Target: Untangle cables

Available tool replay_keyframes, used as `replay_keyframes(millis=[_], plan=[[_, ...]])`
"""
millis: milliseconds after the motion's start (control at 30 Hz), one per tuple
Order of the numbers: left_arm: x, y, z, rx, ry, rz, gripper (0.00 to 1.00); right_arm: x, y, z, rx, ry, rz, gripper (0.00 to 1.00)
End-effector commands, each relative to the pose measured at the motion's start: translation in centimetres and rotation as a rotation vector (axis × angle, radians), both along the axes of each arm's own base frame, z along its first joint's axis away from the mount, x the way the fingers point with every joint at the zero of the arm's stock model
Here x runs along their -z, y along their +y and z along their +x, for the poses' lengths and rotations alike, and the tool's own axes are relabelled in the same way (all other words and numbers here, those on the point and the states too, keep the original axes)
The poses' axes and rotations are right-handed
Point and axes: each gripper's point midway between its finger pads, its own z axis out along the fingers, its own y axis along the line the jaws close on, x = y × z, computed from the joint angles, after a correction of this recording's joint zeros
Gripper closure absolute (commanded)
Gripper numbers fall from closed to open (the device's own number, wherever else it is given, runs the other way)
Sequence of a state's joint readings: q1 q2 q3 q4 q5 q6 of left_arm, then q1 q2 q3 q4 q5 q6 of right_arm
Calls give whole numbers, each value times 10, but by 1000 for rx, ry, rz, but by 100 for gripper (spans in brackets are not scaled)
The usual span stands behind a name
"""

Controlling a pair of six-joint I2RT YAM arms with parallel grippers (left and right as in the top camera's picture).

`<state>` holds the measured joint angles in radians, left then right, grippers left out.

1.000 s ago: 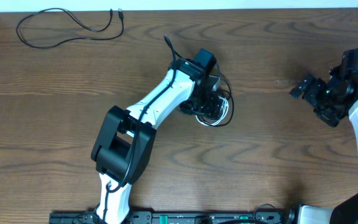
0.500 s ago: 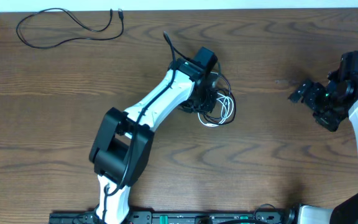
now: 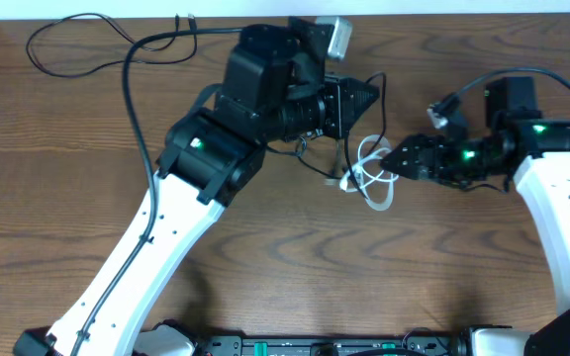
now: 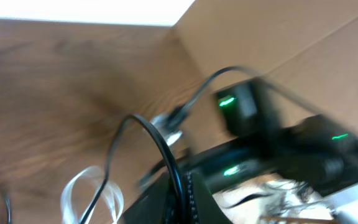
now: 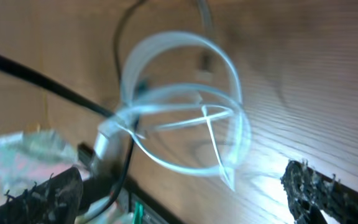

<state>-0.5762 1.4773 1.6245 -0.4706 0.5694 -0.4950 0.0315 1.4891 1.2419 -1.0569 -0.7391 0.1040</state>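
My left gripper point(image 3: 368, 103) is raised over the table's middle, shut on a thin black cable point(image 3: 383, 99). In the left wrist view that cable point(image 4: 166, 149) curves down between the closed jaws point(image 4: 182, 199). The white cable point(image 3: 369, 178) hangs in loose loops just below, still caught with the black one. My right gripper point(image 3: 396, 159) points left at those loops, open, with nothing in it. In the right wrist view the white cable point(image 5: 185, 112) floats above the gap between the fingers point(image 5: 42, 196). Another black cable point(image 3: 30, 46) lies apart at the far left corner.
The left arm's thicker black cable point(image 3: 135, 109) arcs down over the left half of the table. A cardboard wall point(image 4: 272, 31) rises behind the right arm. The wooden table point(image 3: 364, 277) lies bare toward the front edge.
The left gripper shut on the black cable and the arm swung up, lifting the bundle. The right arm came left and now faces the white loops.
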Motion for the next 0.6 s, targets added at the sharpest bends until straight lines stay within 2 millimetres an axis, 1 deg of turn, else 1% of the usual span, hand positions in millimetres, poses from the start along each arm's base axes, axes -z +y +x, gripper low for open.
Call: replay_keyframes(millis=[0,67,133,167,200,233,267,333,400,467,500,533,567], plan=[[-21,-2,-6,15,9,-76,93,-19,32,1,-58,-50,74,1],[-24,-3,-5,0,42,-107,93,-20,41,6,-58,-71,66,1],[-33,-5,-4,-2,48,-148,93,-10,36,14,9,-66,-23,1],[-45,-7,-5,16,26,-191,92,-4,31,17,52,-54,-77,1],[-65,-10,-7,47,-7,-256,93,10,15,22,151,-34,-208,1],[-82,-10,-9,66,-33,-314,93,18,8,23,190,-30,-279,1],[-94,-8,-10,76,-55,-352,93,22,6,22,193,-31,-310,1],[-115,2,-9,62,-84,-412,93,32,9,16,177,-18,-335,1],[-125,13,-5,38,-103,-435,93,44,7,9,197,17,-357,1],[-133,34,2,-13,-91,-461,93,61,-12,7,298,57,-436,1],[-136,42,2,-19,-80,-473,93,67,-19,8,334,60,-465,1],[-142,54,1,-24,-70,-487,93,74,-28,9,364,62,-490,1],[-146,64,0,-24,-81,-488,93,76,-30,9,371,65,-489,1]])
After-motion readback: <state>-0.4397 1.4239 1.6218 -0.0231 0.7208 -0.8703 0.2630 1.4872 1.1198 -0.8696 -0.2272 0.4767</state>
